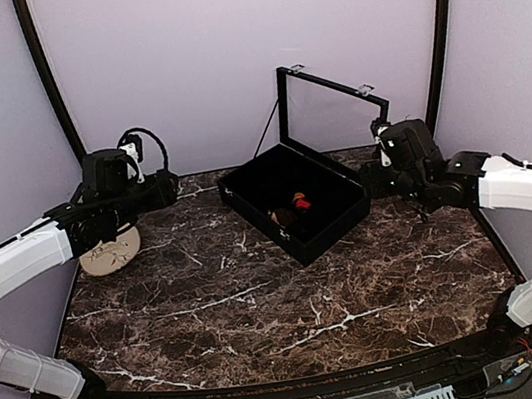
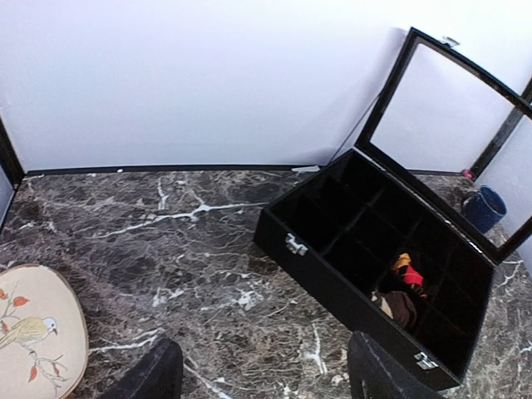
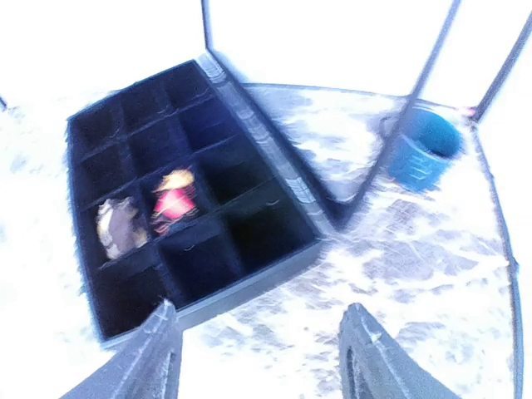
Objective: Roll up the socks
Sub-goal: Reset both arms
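Resting as rolled bundles in neighbouring compartments of the open box (image 1: pixel 261 229), toward the table's (image 1: pixel 264 311) far edge, are the red-and-orange sock (image 1: pixel 300 201) and the tan sock (image 1: pixel 282 218). The left jaws and right jaws stand wide apart and hold nothing, one set off each end of the box.

Risks: either roll may loosen, since nothing pins it, and the washed-out right wrist view leaves their tightness uncertain. A careless right-arm sweep could strike the raised lid (image 1: pixel 332 83).
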Tool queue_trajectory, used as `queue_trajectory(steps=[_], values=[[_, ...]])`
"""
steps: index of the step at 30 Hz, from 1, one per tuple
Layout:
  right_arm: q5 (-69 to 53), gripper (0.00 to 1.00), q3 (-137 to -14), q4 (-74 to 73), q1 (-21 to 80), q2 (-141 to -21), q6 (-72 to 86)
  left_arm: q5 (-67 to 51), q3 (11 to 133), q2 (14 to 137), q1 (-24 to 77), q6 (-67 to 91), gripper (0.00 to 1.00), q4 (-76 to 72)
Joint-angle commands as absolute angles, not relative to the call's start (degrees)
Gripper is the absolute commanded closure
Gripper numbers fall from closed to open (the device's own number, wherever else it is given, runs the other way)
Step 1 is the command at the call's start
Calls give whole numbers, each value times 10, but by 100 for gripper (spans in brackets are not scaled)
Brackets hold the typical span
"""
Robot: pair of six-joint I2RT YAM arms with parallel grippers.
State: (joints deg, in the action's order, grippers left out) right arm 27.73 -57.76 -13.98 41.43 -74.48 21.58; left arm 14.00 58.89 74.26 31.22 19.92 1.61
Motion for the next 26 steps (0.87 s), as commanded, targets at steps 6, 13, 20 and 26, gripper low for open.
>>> queue_trajectory(steps=[6,13,20,26], values=[[502,8,-436,-137,396,-611,279,292,561,750,306,136,27,30],[550,1,-397,-145,389,-587,314,293,512,752,294,79,24,-57],[605,1,-439,-218,388,-644,365,231,471,759,256,70,23,-135],[582,1,-428,-162,388,-635,321,191,460,772,237,73,23,-170]])
